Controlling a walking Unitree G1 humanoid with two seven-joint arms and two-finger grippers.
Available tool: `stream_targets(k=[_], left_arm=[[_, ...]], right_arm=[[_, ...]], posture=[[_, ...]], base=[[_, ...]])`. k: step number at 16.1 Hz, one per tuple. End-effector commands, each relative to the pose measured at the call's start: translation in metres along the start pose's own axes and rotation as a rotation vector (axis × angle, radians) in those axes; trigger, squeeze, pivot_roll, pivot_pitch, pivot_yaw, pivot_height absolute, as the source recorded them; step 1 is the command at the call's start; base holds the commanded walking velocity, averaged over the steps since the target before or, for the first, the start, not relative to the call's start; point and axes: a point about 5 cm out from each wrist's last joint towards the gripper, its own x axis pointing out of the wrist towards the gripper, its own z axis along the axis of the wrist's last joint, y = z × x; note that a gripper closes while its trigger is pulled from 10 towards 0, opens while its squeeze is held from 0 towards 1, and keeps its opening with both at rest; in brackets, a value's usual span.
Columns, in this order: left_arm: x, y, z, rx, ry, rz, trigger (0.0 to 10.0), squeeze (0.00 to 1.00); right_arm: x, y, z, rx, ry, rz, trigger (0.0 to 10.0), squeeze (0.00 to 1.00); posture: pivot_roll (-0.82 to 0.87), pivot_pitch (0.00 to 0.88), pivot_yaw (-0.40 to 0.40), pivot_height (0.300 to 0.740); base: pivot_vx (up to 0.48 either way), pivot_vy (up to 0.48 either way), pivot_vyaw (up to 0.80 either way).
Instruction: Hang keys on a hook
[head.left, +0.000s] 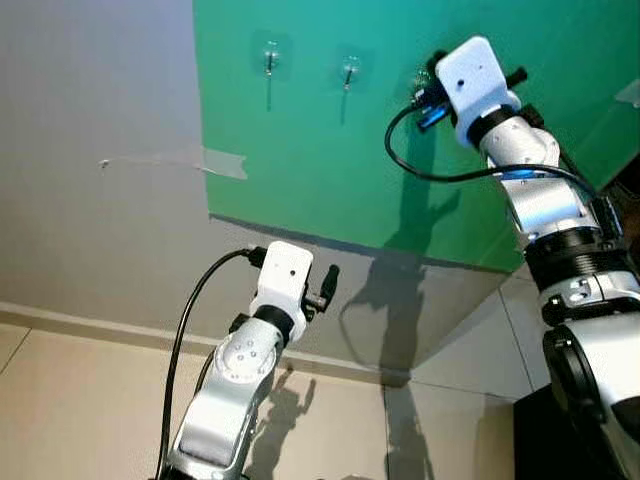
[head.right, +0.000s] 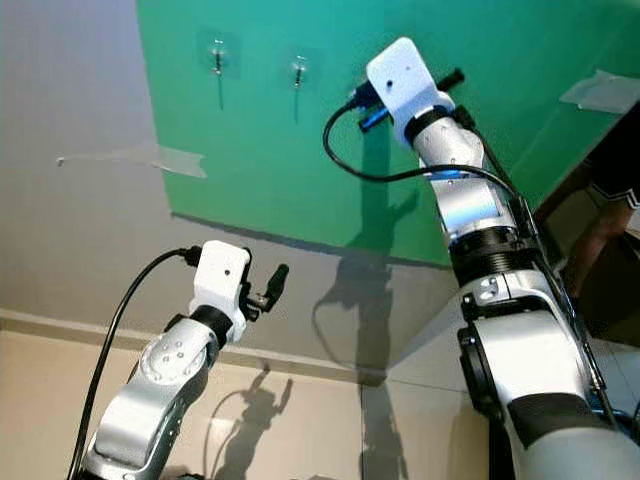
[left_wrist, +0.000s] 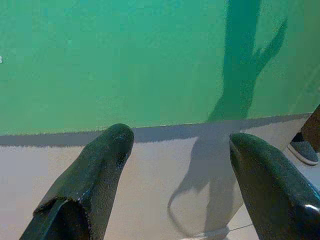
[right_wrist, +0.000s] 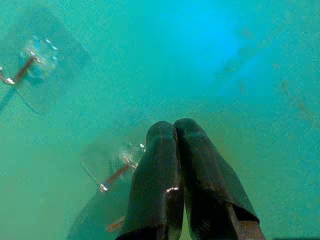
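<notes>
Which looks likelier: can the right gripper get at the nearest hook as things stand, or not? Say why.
Probably yes. The right gripper, fingers shut, is raised against the green sheet right beside a hook, with nothing between them.

A green sheet (head.left: 330, 150) taped to a grey wall (head.left: 90, 230) above a tiled floor (head.left: 70, 400)
</notes>
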Motion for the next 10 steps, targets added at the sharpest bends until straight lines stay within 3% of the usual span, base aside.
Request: stream_targets(k=[1, 8, 9, 10], left_arm=[[0.001, -0.008, 0.005, -0.006, -0.017, -0.037, 10.0, 0.0], [-0.001, -0.009, 0.004, -0.011, -0.012, -0.026, 10.0, 0.0], [-0.003, -0.007, 0.003, -0.011, -0.008, -0.014, 10.0, 0.0], [-0.003, -0.007, 0.003, -0.011, -0.007, -0.011, 10.0, 0.0]], right_arm=[[0.001, 0.006, -0.004, -0.02, 0.01, 0.03, 10.0, 0.0], [0.003, 0.033, -0.018, -0.004, 0.053, 0.101, 10.0, 0.0], [-0.003, 0.047, -0.024, 0.017, 0.054, 0.142, 10.0, 0.0], [-0.003, 0.05, -0.024, 0.022, 0.051, 0.149, 10.0, 0.0]], posture=[[0.13, 0.0, -0.2, 0.74], [0.14, 0.0, -0.215, 0.74], [0.16, 0.0, -0.22, 0.74], [0.16, 0.0, -0.22, 0.74]], base=[[0.0, 0.0, 0.0], [0.0, 0.0, 0.0], [0.0, 0.0, 0.0], [0.0, 0.0, 0.0]])
